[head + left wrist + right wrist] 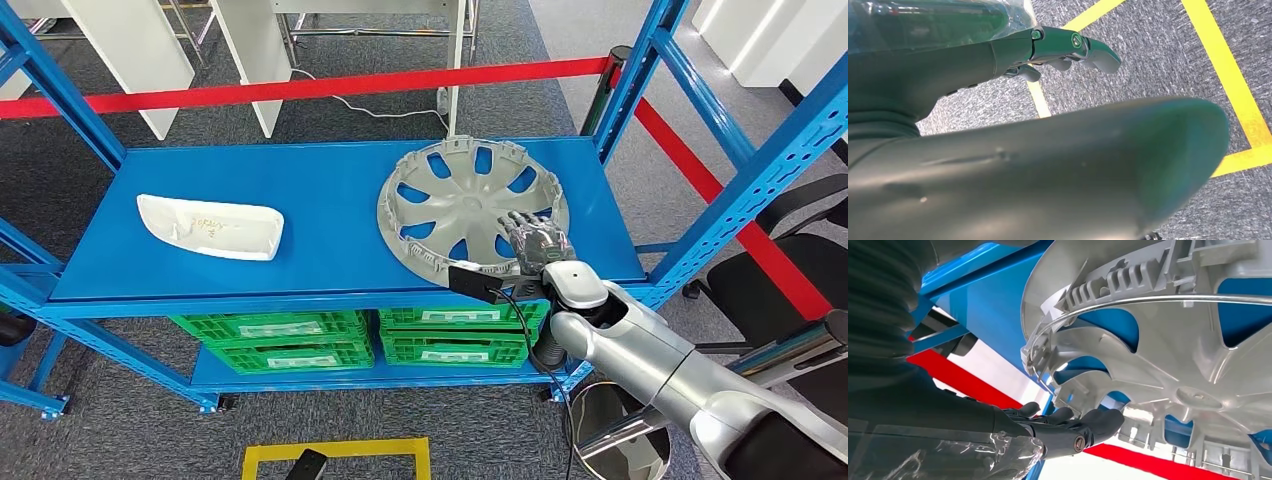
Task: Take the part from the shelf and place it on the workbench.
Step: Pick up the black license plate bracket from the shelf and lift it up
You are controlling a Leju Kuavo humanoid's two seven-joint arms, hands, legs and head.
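My left hand [1068,50] hangs by my side over grey carpet [1158,55] with yellow tape lines [1228,70], fingers loosely curled, holding nothing. From the head view, a white moulded plastic trim piece [210,226] lies at about nine o'clock on the blue shelf [330,200], glossy and curved, well apart from everything else. The part I am after, the grey hubcap [460,200], sits at about three o'clock on the same deck, hollow side up, ribs and clips showing. My right hand [535,242] is at its five o'clock rim, fingers [1098,422] spread above the hollow side and touching it; I cannot tell whether the thumb has clamped, so I would not call it a grip.

I judge the hubcap light, thin-walled plastic, fairly stiff across the spokes but flexible at the rim, with a smooth, likely slippery face underneath. The wire retaining ring [1128,302] and small clips look snappable. Best purchase is the rim between two spokes, pinched through a cutout.
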